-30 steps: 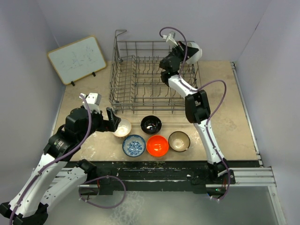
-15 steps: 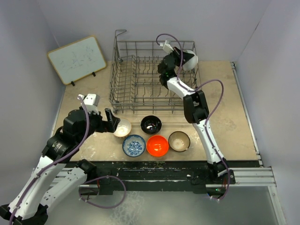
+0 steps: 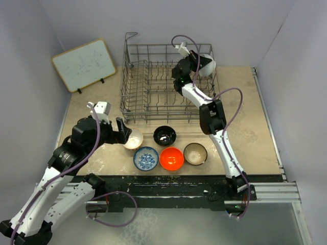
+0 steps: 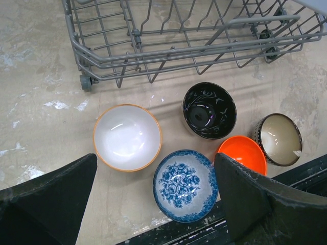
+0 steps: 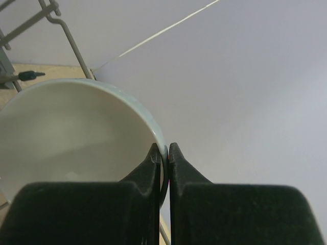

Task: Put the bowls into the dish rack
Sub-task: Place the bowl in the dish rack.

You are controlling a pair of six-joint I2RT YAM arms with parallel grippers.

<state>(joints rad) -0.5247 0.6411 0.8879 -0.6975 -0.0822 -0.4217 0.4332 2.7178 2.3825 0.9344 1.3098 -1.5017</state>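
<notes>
Across the back of the table (image 3: 245, 117) stands the dish rack (image 3: 163, 87), the biggest thing before me. Over its far right corner my right pincer (image 5: 163, 153) is pinched tight on the rim of the white bowl (image 5: 71, 138), which sits to the left of my fingers with its hollow facing my wrist camera. Whether the bowl touches the wires I cannot tell.

My left pincer (image 3: 122, 130) is spread wide, high over the near left of the table. The cream bowl (image 4: 127, 137) lies just ahead of it, between the two fingers and nearer the left one. To its right, in front of the rack, sit the black bowl (image 4: 209, 111), the blue-patterned bowl (image 4: 185, 185), the orange-red bowl (image 4: 242, 153) and the brown-rimmed bowl (image 4: 278, 139).

My right finger covers part of the orange-red bowl. The white bowl's left and lower parts are cut off, and from above my right fingertips are hidden.
</notes>
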